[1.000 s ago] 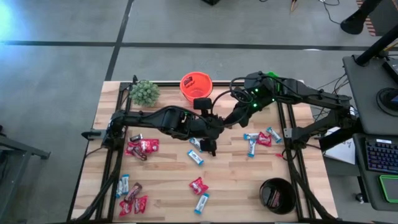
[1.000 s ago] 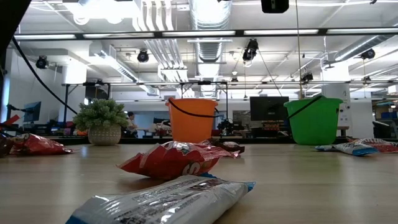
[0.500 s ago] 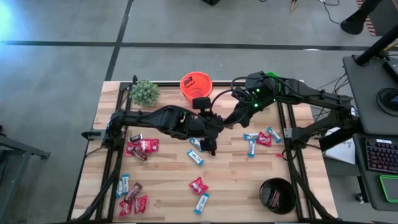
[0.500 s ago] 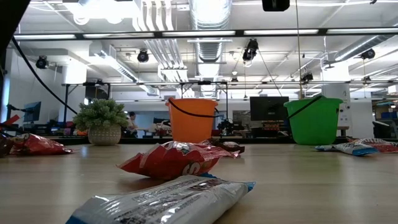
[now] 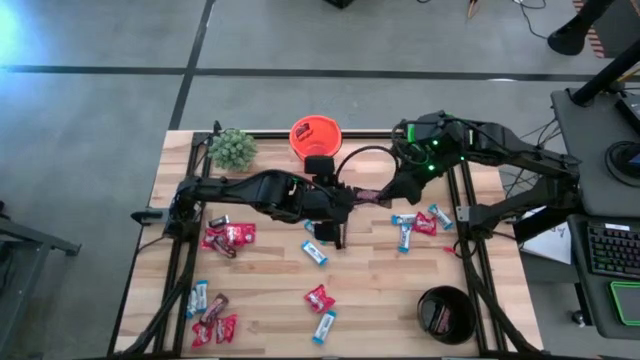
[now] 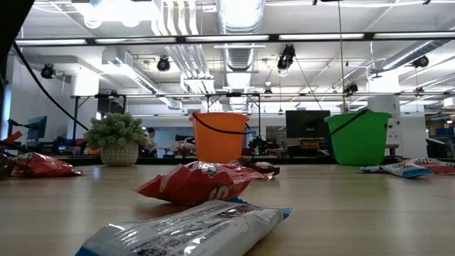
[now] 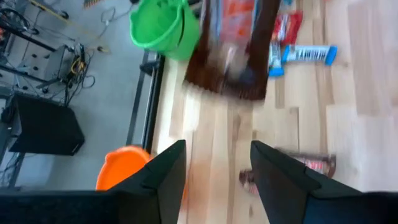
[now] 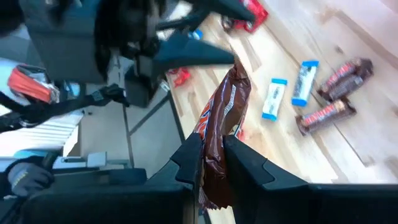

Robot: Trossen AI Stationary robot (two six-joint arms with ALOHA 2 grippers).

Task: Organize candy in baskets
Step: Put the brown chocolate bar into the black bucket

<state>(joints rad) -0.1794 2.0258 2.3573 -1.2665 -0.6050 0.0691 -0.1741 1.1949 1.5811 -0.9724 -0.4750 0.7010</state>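
Observation:
My right gripper is shut on a dark brown candy bar, held above the table's middle. My left gripper stands just left of the bar. Its fingers are open, with nothing between them, and the bar shows blurred beyond them. The orange basket stands at the far edge and the black basket at the near right. The green basket is mostly hidden under my right arm in the high view. Loose red and blue-white candy lies on the table. My right gripper pinches one end of the brown bar between its two fingers. The fingers come slanting down from the table's right. The rest of the bar sticks out past the fingertips toward my left gripper, lifted clear of the table.
A fuzzy green plant stands at the far left. Candy lies in groups: red ones at the left, a mixed cluster at the near left, and more at the right. Dark frame rails run along both sides.
My left gripper has opened and let go of the brown bar, staying where it was. My right gripper, still shut on the bar, has drawn back toward the table's right edge and slightly up. The bar has gone with it, away from the left fingers.

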